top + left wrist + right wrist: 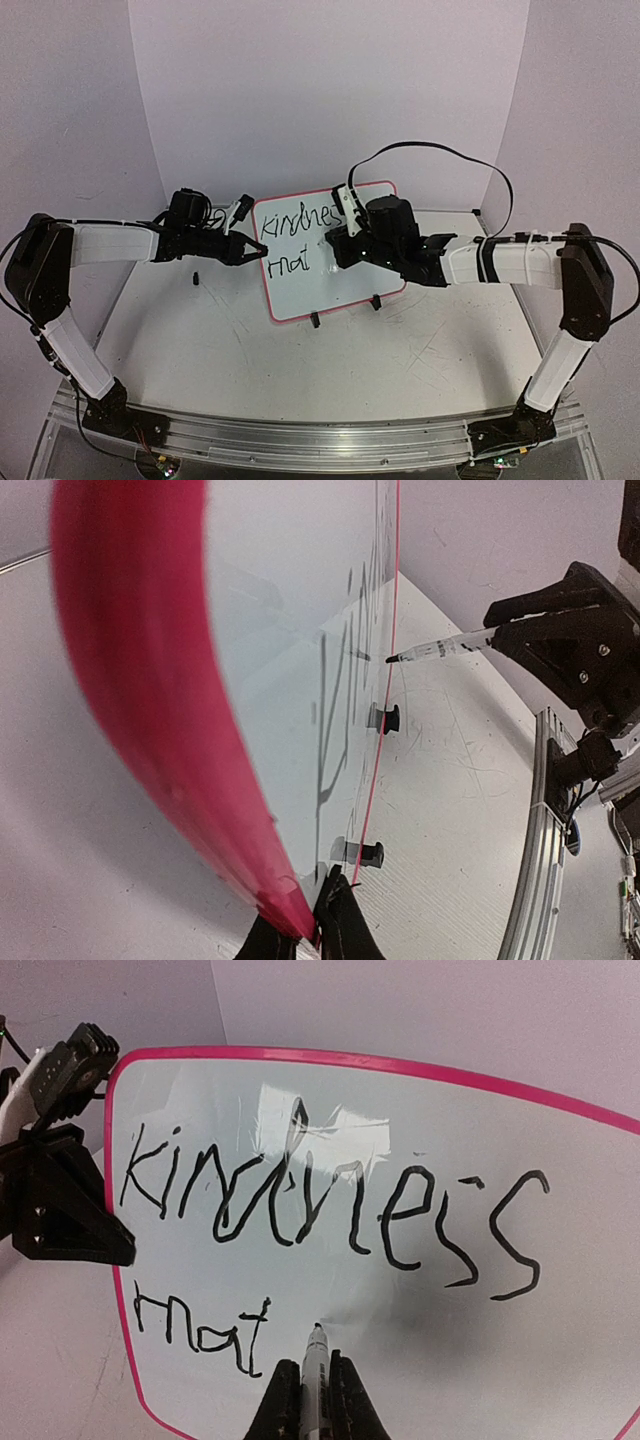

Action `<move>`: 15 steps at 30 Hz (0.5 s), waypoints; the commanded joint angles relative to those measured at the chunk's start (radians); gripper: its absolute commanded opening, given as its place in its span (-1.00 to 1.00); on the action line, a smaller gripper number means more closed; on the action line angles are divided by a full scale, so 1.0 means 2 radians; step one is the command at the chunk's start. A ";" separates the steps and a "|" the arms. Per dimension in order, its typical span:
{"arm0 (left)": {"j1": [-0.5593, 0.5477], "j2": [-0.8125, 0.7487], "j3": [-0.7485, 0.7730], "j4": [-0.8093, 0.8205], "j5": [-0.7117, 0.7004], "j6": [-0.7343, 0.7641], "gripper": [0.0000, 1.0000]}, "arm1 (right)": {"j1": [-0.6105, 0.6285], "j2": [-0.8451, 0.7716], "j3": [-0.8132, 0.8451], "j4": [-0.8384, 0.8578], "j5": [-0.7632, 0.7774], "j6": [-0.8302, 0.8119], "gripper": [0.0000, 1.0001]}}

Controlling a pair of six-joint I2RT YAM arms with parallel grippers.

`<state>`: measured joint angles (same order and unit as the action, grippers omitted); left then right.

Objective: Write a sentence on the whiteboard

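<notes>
The whiteboard (335, 288) stands upright on its two black clip feet (314, 320) on the tabletop (250, 370). The left gripper (262, 250) has its jaws shut tight on the board's left rim. The right gripper (305, 1405), in front of the board's face, has its jaws closed on a marker (315, 1360). The marker's tip sits just right of the "t", below the top line. The sentence (330, 1210) so far reads "kindness" across the top and "mat" at the lower left.

The main risk, as I judge it, is the board shifting. It is clamped at one edge only, so each stroke made further right of that rim pushes with more leverage. That could swing or tip the board on its feet and smear or break the letters. Too little pressure would leave gaps in the strokes. The marker could also slide back in the jaws under pressure. Room is another concern: "kindness" spans nearly the full width, and a third line must fit under "mat".

The right wrist view makes the lettering readable, but it cannot show whether the tip actually touches the board. The left wrist view looks edge-on along the board, showing the tip at the surface and the rim pinched in the jaws, though the writing there is only a smear. The top view alone shows both arms and the feet together.
</notes>
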<state>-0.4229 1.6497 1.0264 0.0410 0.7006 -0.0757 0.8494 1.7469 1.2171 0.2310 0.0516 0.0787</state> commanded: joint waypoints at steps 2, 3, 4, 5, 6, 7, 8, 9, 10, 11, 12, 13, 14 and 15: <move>0.007 0.000 0.012 -0.012 -0.113 0.048 -1.00 | 0.001 0.008 0.026 0.015 -0.012 -0.004 -1.00; 0.007 0.000 0.012 -0.012 -0.113 0.048 -1.00 | 0.001 0.008 0.026 0.016 -0.014 -0.004 -1.00; 0.007 0.000 0.013 -0.012 -0.113 0.048 -1.00 | 0.000 0.009 0.026 0.017 -0.013 -0.004 -1.00; 0.007 0.000 0.013 -0.012 -0.112 0.048 -1.00 | 0.000 0.010 0.027 0.017 -0.011 -0.003 -1.00; 0.007 0.000 0.013 -0.012 -0.113 0.048 -1.00 | 0.001 0.011 0.027 0.017 -0.007 -0.004 -1.00; 0.007 0.000 0.013 -0.012 -0.113 0.048 -1.00 | 0.000 0.012 0.027 0.018 -0.004 -0.004 -1.00; 0.007 0.000 0.013 -0.012 -0.113 0.048 -1.00 | 0.000 0.012 0.027 0.019 -0.002 -0.004 -1.00; 0.007 0.000 0.013 -0.012 -0.113 0.048 -1.00 | 0.000 0.013 0.028 0.020 0.000 -0.004 -1.00; 0.007 0.000 0.013 -0.012 -0.113 0.048 -1.00 | 0.000 0.016 0.030 0.020 0.002 -0.004 -1.00; 0.007 0.000 0.013 -0.012 -0.113 0.048 -1.00 | 0.000 0.018 0.032 0.020 0.003 -0.004 -1.00; 0.007 0.000 0.013 -0.012 -0.112 0.048 -1.00 | 0.001 0.020 0.033 0.021 0.003 -0.005 -1.00; 0.007 0.000 0.013 -0.012 -0.112 0.048 -1.00 | 0.001 0.023 0.035 0.020 0.003 -0.005 -1.00; 0.007 0.000 0.013 -0.012 -0.113 0.048 -1.00 | 0.001 0.024 0.037 0.020 0.003 -0.005 -1.00; 0.007 -0.001 0.013 -0.012 -0.113 0.048 -1.00 | 0.000 0.025 0.037 0.020 0.004 -0.005 -1.00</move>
<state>-0.4229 1.6497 1.0264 0.0410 0.7006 -0.0757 0.8494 1.7755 1.2429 0.2386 0.0409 0.0767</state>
